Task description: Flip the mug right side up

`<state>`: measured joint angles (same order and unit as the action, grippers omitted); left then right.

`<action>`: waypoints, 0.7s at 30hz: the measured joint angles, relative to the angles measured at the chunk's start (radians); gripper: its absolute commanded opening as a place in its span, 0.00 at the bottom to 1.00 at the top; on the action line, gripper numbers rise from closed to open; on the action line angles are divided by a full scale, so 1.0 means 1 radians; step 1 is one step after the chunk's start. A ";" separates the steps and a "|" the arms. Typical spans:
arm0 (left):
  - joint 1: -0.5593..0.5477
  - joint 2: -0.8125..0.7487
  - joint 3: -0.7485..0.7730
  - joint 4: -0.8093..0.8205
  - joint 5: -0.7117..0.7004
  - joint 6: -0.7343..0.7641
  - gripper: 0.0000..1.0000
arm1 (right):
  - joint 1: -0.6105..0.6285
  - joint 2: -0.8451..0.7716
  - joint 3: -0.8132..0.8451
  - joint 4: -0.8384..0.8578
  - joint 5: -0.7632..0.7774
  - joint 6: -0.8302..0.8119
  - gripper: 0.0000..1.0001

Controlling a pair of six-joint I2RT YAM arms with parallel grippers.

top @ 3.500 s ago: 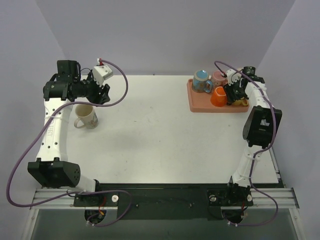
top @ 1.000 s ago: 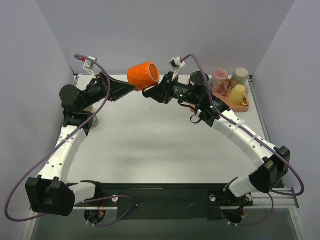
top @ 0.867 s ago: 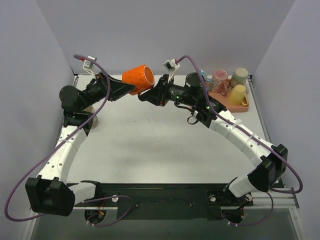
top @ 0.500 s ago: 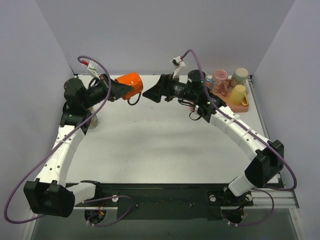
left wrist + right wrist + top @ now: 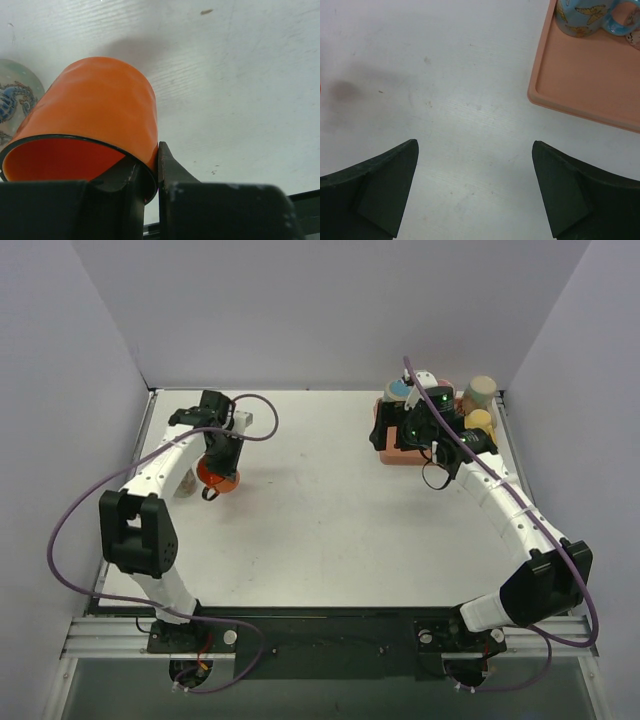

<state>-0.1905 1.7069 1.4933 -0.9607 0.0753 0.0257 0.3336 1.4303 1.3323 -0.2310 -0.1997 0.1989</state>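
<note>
- Working over a white table (image 5: 330, 530), with both arms reaching out from the near edge, one to each side.
- Storing spare mugs on a pink tray (image 5: 590, 90) at the far right, among them a blue butterfly mug (image 5: 580, 15), well apart from where the turning is done.
- Holding the right gripper (image 5: 474, 145) spread wide and empty above the tabletop just left of the tray's edge. Probably on its way to the tray for another mug.
- Pinching with the left gripper (image 5: 150, 165) at the far left: one finger inside the rim, the other outside, pressed on the wall. A hold that leaves the base free to meet the table.
- Carrying the orange mug (image 5: 95, 115) with mouth towards the wrist and base towards the table, tilted a little. Judged close to right side up, not yet let go. Cannot tell whether the base touches the surface.
- Standing just beside it, to the left, a cream patterned mug (image 5: 12, 97). Calls for care not to knock it when letting go.
</note>
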 measured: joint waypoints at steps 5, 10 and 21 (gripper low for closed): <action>-0.014 0.103 0.049 -0.076 -0.073 0.109 0.00 | 0.002 0.000 -0.005 -0.035 0.047 -0.046 0.91; -0.012 0.171 0.053 -0.078 -0.124 0.152 0.00 | 0.002 0.000 -0.005 -0.045 0.076 -0.071 0.91; -0.010 0.285 0.094 -0.047 -0.113 0.182 0.18 | -0.080 0.000 -0.005 -0.092 0.140 -0.101 0.91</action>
<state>-0.2005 1.9923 1.5871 -1.0080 -0.0372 0.2073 0.2531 1.4303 1.3270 -0.3229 -0.0593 0.0982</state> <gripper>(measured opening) 0.184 0.913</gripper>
